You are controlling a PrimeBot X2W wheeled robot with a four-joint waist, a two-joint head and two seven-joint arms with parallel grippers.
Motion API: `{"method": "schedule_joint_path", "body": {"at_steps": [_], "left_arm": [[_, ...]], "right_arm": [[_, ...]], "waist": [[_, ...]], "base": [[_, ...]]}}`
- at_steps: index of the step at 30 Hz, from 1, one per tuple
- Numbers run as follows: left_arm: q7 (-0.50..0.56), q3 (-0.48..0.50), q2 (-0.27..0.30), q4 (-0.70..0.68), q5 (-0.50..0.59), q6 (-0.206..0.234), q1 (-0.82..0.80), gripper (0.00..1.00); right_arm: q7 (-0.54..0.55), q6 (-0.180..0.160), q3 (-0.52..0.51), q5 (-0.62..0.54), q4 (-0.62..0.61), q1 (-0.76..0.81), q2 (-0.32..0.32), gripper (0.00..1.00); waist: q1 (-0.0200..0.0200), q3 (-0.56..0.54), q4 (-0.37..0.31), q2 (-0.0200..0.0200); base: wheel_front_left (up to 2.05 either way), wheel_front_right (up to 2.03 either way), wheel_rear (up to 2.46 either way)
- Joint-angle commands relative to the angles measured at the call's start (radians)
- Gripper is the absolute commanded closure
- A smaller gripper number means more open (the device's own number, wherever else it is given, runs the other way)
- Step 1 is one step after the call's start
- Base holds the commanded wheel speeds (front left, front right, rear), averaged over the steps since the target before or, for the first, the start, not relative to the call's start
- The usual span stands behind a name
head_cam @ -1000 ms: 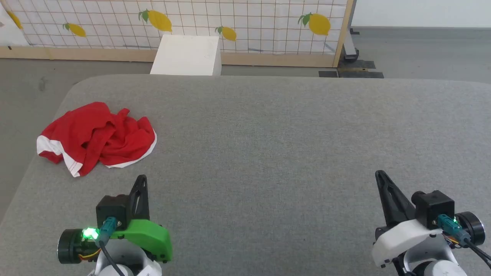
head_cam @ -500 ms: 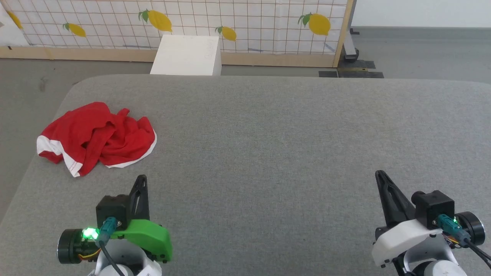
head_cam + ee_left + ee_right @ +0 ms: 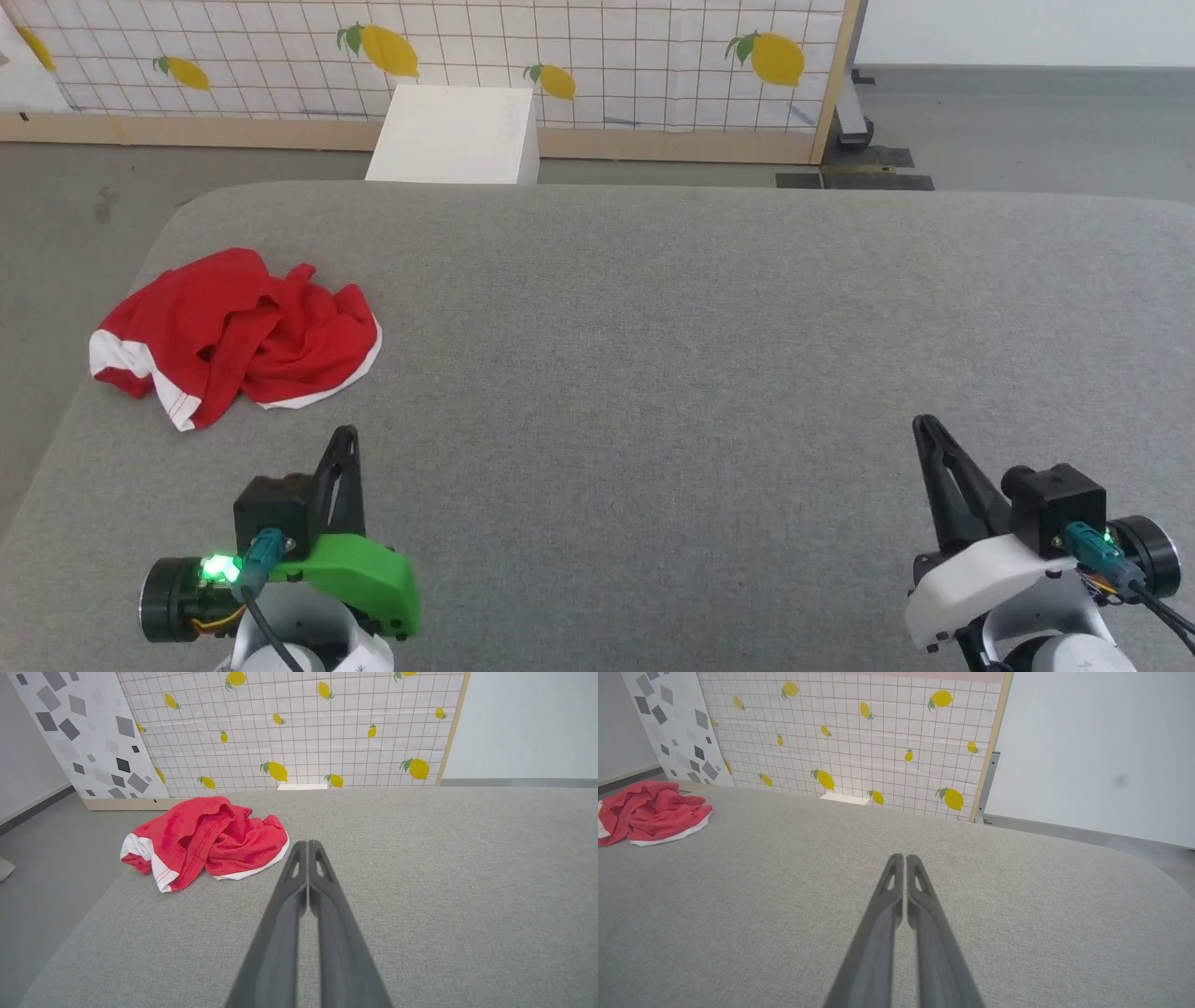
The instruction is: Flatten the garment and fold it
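**Crumpled shorts wait at the left edge; both end effectors closed and empty**

The red shorts [image 3: 233, 331] lie in a bunched heap at the far left of the grey fabric-covered desk [image 3: 653, 355], close to its left edge. White hem trim shows along the near side and a white stripe panel at the left end. The left end effector [image 3: 344, 446] sits just short of the heap, its two dark fingers pressed together with nothing between them. The right end effector [image 3: 926, 431] is well apart on the other side of the desk, likewise closed and empty.

The step in hand looks like the first reach. The left fingers must part before they arrive. A good target is the white-trimmed hem on the near side, a single visible edge rather than the thick folded middle. A pinch there should let the cloth be drawn toward the open centre of the desk, where both arms can spread it. A grab at the middle risks lifting several layers at once.

The white box [image 3: 457, 135] on the floor beyond the desk shows only plain faces. Whether it holds anything cannot be told.
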Motion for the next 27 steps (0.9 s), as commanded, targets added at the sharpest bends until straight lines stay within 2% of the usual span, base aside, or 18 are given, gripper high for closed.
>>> {"method": "schedule_joint_path", "body": {"at_steps": [1,27], "left_arm": [[0.000,-0.001,0.000,0.000,-0.002,0.000,0.000,0.00],[-0.049,-0.046,-0.001,0.041,-0.052,0.018,-0.006,0.00]], "right_arm": [[0.000,0.000,0.000,0.000,0.000,0.000,0.000,0.00],[-0.048,0.000,-0.012,-0.007,0.007,0.013,0.000,0.00]], "waist": [[0.0000,0.000,0.000,-0.0001],[0.0000,-0.023,0.001,-0.0001]], "base": [[0.00,0.00,0.00],[0.00,0.00,0.00]]}}
